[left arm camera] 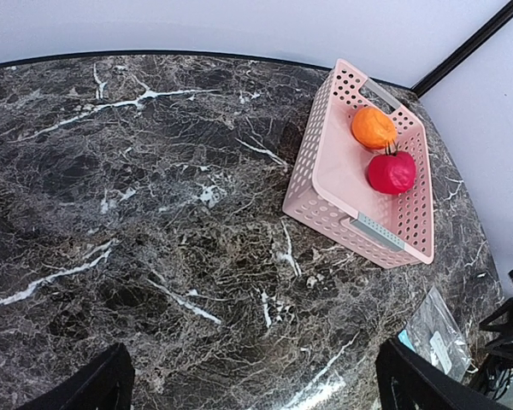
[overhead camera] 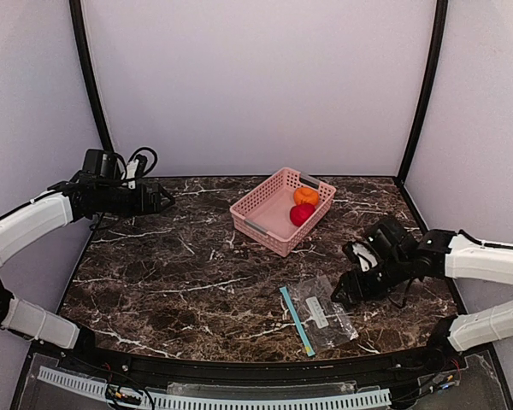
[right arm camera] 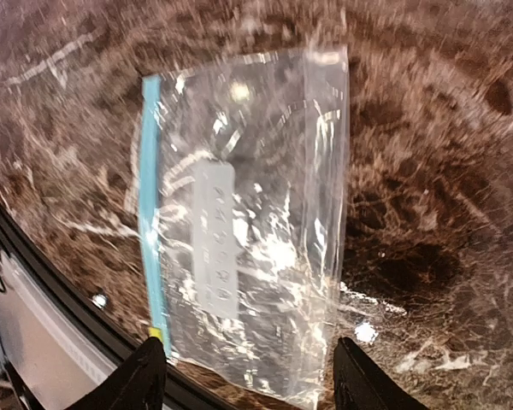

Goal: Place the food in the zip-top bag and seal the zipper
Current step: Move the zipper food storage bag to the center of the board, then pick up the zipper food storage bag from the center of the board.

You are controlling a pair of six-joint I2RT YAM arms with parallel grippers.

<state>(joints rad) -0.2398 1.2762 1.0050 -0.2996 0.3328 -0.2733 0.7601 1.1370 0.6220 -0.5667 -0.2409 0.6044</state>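
Note:
The orange food (overhead camera: 306, 196) and the red food (overhead camera: 301, 213) lie in the pink slotted basket (overhead camera: 265, 209); both also show in the left wrist view, orange (left arm camera: 374, 128) and red (left arm camera: 391, 172). The clear zip-top bag (overhead camera: 322, 313) lies flat near the table's front edge, its teal-blue zipper (overhead camera: 296, 320) along its left side. In the right wrist view the bag (right arm camera: 265, 222) and zipper (right arm camera: 150, 213) take up the middle of the frame. My right gripper (overhead camera: 349, 290) hovers open just right of the bag, its fingers (right arm camera: 145, 380) straddling the bag's near end. My left gripper (overhead camera: 164, 201) is open and empty at the far left.
The pink basket (left arm camera: 325, 184) stands at the back centre of the dark marble table (overhead camera: 171, 273). A black raised rim (overhead camera: 239, 363) runs along the front edge close to the bag. Black corner posts and white walls enclose the table.

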